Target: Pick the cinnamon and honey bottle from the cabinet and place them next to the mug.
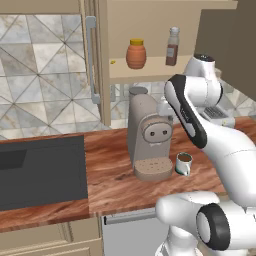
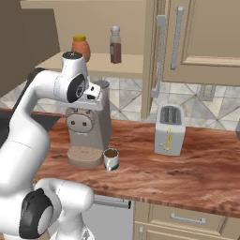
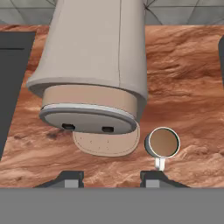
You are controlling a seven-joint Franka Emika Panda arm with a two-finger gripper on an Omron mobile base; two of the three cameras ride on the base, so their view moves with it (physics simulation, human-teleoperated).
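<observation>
The round orange honey bottle [image 1: 136,54] with its yellow lid and the thin glass cinnamon [image 1: 172,47] stand on the cabinet [image 1: 150,67] shelf, at 12 o'clock above the little white mug [image 1: 183,163], while the gripper [image 3: 111,178] hangs open and empty.

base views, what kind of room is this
A kitchen, rendered rather than real: a wooden counter carries a coffee machine and a toaster, with a tan wall cabinet above it and a tiled wall behind.

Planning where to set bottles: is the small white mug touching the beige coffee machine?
Apart. The hand view shows bare wooden counter between the mug and the machine's round base.
</observation>
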